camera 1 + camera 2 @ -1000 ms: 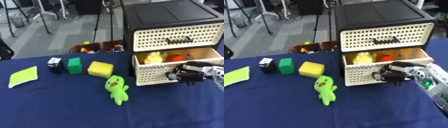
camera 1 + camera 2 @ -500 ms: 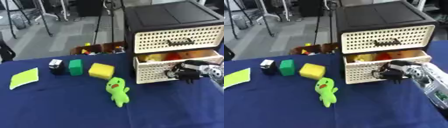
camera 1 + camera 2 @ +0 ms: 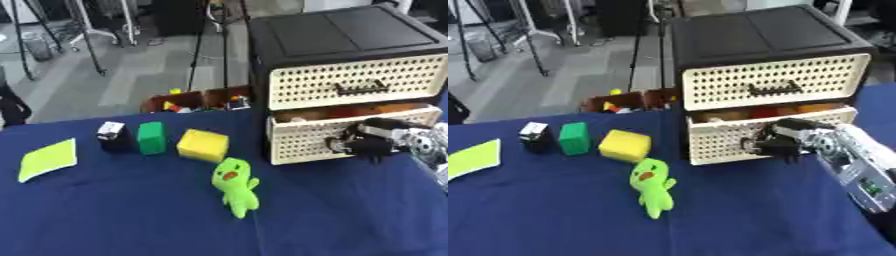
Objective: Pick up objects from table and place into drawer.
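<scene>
Blue-covered tabletop (image 3: 114,220), seen from above. Far left: flat yellow-green sheet (image 3: 45,159), lying askew. Next, small black-and-white block (image 3: 111,135), just beside upright green block (image 3: 150,137). Then yellow sponge-like block (image 3: 203,145), near the green one but apart from it. In front of these, toward the near edge: green plush duck (image 3: 234,185) with an orange beak, lying on the cloth, well clear of the cabinet. Behind the tabletop, open brown box (image 3: 197,100) with small colourful things inside, too small to name. Right of centre: black drawer cabinet (image 3: 341,35) with cream perforated fronts; upper drawer (image 3: 354,81) closed, lower drawer (image 3: 324,137) slightly open, yellow and orange things showing over its rim. At far right: right hand (image 3: 785,144), black, fingers curled against the front of the lower drawer at its handle; whether actually gripping the handle, cannot tell. Silver-grey forearm trailing off to the lower right corner.
</scene>
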Robot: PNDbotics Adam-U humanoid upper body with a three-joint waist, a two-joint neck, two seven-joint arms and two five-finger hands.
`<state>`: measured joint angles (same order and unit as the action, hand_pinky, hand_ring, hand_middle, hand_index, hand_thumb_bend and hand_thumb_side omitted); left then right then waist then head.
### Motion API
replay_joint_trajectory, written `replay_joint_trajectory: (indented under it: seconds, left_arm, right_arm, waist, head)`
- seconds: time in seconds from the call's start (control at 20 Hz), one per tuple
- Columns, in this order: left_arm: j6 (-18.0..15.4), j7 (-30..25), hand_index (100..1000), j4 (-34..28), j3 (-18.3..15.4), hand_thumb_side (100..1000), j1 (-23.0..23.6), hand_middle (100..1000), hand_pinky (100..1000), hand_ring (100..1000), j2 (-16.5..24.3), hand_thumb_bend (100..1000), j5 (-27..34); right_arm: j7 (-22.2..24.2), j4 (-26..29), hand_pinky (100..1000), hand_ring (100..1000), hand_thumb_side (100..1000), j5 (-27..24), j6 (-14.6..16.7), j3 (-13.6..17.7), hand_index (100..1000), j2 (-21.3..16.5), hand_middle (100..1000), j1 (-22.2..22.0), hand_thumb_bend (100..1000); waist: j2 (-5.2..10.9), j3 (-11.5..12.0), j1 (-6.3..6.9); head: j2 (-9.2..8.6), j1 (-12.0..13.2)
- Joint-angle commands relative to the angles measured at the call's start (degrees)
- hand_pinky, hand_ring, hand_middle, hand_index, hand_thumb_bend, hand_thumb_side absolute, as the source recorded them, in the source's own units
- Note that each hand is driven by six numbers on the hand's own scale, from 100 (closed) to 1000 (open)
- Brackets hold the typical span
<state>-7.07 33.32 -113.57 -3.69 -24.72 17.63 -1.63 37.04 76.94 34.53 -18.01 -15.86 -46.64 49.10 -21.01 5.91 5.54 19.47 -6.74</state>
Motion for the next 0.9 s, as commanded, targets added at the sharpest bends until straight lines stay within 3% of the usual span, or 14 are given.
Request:
replay_joint_trajectory:
  seconds: [0.05,0.9]
  left_arm:
    - [-0.1,-0.3,825,-1.0,-0.2,990,-0.4,628,515,633,0.8,410,0.1]
    - [-0.2,-0.7,824,-1.0,-0.2,992,-0.4,629,515,632,0.6,401,0.4]
  right_arm:
    - [-0.6,-2.6,558,791,984,0.9,0.4,-0.1,844,0.3,842,0.2,220]
    - [-1.1,-4.0,566,798,988,0.6,2.2,-0.5,881,1.3,855,1.4,228]
  waist:
    - [0.55,0.4,-0.02]
    - [0.45,1.0,-0.11]
  head:
    - [-0.82,-0.2]
    - [-1.17,-0.3]
